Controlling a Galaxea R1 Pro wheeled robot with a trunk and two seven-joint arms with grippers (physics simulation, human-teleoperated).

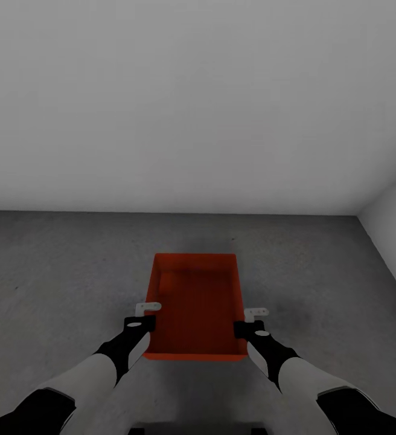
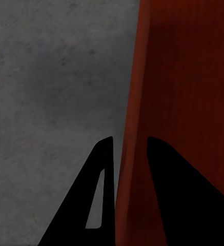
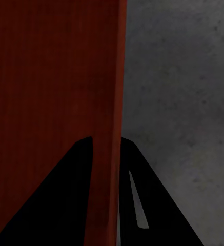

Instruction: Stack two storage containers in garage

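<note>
Holding one storage container (image 1: 198, 305) over the garage floor (image 1: 59, 266) at 12 o'clock — left gripper (image 1: 145, 315) and right gripper (image 1: 251, 320) each clenched on a side wall. Setting down and stacking the second remain — judging by this view

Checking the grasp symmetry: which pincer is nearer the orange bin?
Neither: left pincer straddles the orange bin's left wall, right pincer its right wall, both shut on it.

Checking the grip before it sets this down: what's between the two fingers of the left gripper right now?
The left wrist view shows the storage container's thin side wall running between the left gripper's two fingers.
</note>
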